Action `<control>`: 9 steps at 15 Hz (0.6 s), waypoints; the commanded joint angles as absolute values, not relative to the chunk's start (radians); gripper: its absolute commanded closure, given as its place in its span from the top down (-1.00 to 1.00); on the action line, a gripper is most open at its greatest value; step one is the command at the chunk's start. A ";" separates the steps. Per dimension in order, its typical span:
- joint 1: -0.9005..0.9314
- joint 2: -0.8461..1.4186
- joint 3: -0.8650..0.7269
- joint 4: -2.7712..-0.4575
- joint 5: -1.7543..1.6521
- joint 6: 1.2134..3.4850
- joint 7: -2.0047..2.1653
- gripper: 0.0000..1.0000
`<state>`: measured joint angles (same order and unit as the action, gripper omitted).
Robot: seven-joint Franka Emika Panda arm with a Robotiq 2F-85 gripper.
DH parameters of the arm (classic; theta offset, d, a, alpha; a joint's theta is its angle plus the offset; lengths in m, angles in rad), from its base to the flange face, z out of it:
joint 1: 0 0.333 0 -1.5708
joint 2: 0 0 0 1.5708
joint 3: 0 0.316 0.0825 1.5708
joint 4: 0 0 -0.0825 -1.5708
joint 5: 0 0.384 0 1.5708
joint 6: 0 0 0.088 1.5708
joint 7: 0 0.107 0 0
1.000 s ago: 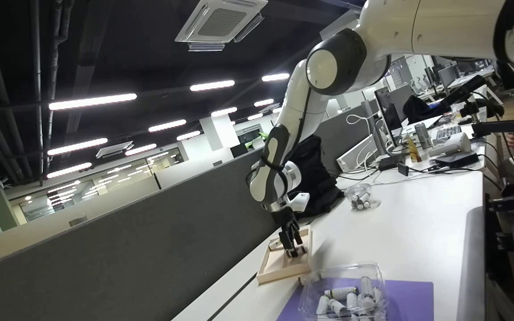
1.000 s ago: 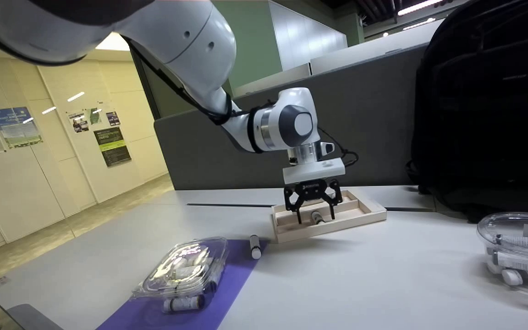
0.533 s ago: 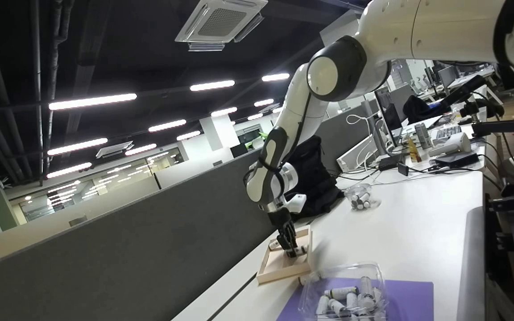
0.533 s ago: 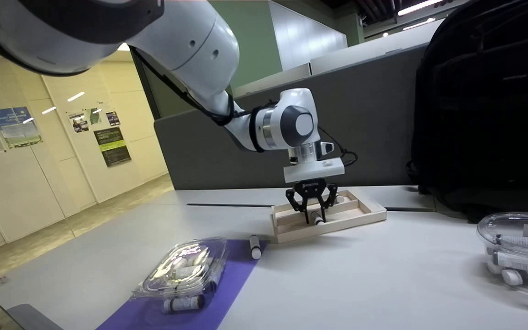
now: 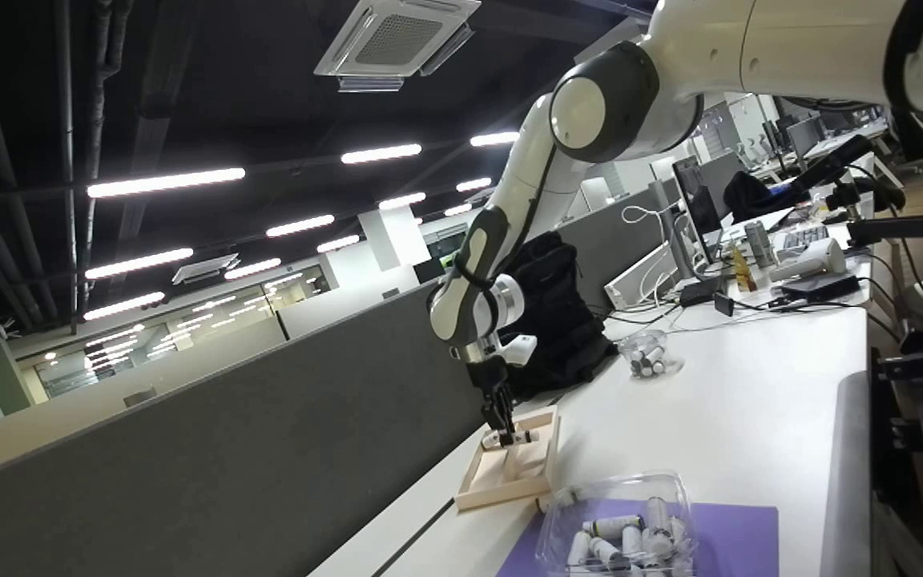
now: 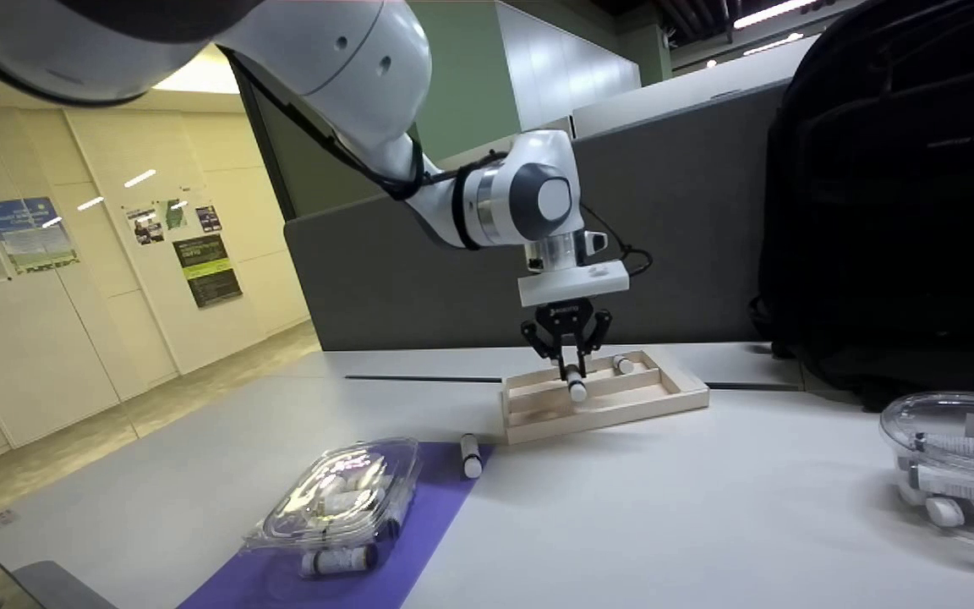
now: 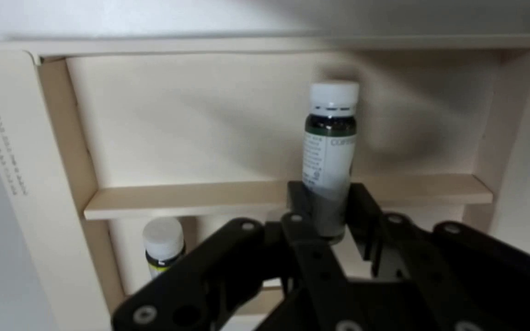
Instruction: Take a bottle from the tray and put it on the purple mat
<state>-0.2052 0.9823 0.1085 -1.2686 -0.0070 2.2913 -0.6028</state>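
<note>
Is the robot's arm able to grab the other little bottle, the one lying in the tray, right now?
Probably not yet. The gripper is closed on one bottle, so it would likely have to let go first. The other bottle lies nearby, seemingly with nothing on top.

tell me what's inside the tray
A bottle lies in the tray; the held bottle hangs above. In the wrist view, the gripper hides the lying one's base and part of its compartment.

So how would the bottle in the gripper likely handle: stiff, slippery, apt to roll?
Probably stiff: the bottle shows no visible dent with the gripper clamped on it. Its round body would likely roll if laid down. The shiny dark shoulder suggests smoothness, so it may slip.
</note>
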 commanded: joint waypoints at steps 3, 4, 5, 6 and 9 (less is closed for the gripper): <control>-0.250 0.794 0.196 -1.464 0.061 2.259 -0.769 -0.87; -0.252 0.762 0.209 -1.506 0.075 2.250 -0.807 -0.87; -0.251 0.736 0.216 -1.542 0.087 2.242 -0.837 -0.87; -0.246 0.709 0.218 -1.583 0.095 2.239 -0.862 -0.87; -0.229 0.627 0.216 -1.719 0.101 2.242 -0.932 -0.87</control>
